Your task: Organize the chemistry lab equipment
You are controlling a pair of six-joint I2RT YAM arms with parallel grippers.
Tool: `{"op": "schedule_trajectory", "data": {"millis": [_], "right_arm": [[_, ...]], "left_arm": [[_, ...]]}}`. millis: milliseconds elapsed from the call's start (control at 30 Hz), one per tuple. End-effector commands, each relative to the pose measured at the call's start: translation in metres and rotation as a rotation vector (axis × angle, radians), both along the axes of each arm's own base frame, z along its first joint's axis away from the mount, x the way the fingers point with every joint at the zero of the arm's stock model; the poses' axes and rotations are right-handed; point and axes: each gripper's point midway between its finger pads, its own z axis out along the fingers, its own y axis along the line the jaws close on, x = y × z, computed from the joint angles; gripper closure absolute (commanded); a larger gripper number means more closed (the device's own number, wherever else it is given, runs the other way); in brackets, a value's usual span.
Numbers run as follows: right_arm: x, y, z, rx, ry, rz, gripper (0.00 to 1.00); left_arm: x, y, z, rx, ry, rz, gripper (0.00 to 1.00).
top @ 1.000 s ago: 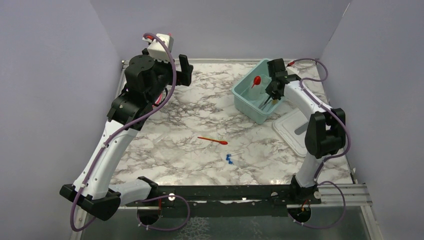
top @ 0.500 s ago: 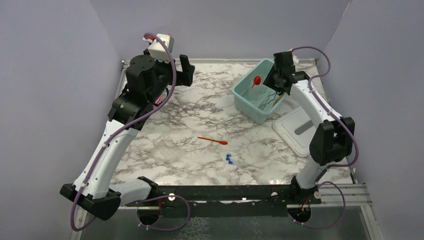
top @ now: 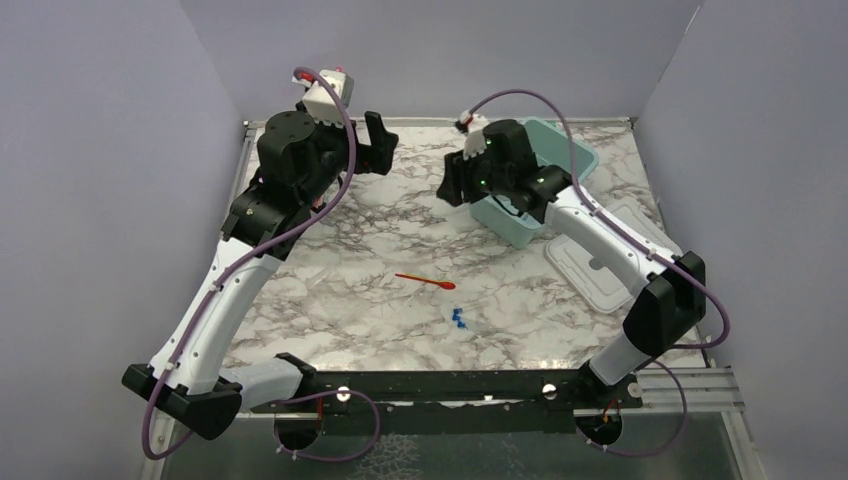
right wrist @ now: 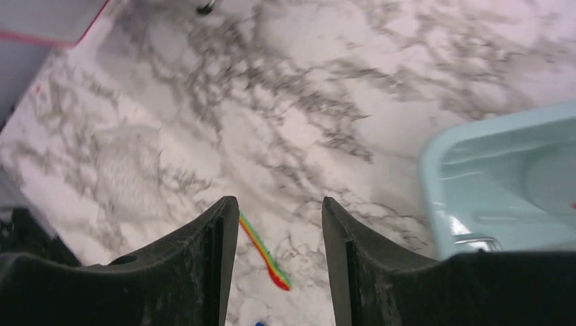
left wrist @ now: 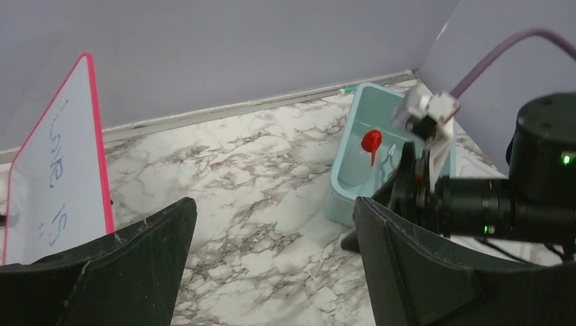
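A thin red-orange spatula (top: pixel 426 280) lies mid-table, with blue-capped clear tubes (top: pixel 459 318) just nearer. My right gripper (top: pixel 449 187) hangs open and empty beside the teal tub's (top: pixel 577 152) left corner. In the right wrist view the spatula (right wrist: pixel 263 252) shows far below between the right gripper's (right wrist: pixel 278 204) fingers. A red funnel (left wrist: pixel 371 142) and a thin metal item (left wrist: pixel 388 160) rest inside the tub (left wrist: pixel 342 192). My left gripper (top: pixel 378 138) is raised at the back left, and the left wrist view shows it (left wrist: pixel 275 205) wide open and empty.
The tub's white lid (top: pixel 592 266) lies at the right side of the table. A pink-edged whiteboard (left wrist: pixel 61 163) leans at the back left. Purple walls close the table on three sides. The right arm's wrist (left wrist: pixel 523 204) fills the space left of the tub.
The right gripper lifted out of the tub and swung left past its corner, opening on the way. The left arm barely moved.
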Motion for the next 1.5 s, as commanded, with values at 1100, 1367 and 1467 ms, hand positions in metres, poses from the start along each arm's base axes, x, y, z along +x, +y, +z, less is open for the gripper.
{"op": "schedule_trajectory", "data": {"millis": [1100, 1367, 1467], "right_arm": [[-0.114, 0.063, -0.229, -0.593, 0.312, 0.574, 0.59], [-0.118, 0.047, -0.243, -0.668, 0.338, 0.569, 0.68], [-0.120, 0.044, -0.249, -0.683, 0.349, 0.569, 0.78]], "left_arm": [[-0.003, 0.027, 0.020, -0.054, -0.079, 0.133, 0.12], [-0.003, 0.027, 0.018, -0.052, -0.076, 0.133, 0.11], [-0.003, 0.027, 0.019, -0.055, -0.078, 0.132, 0.11]]}}
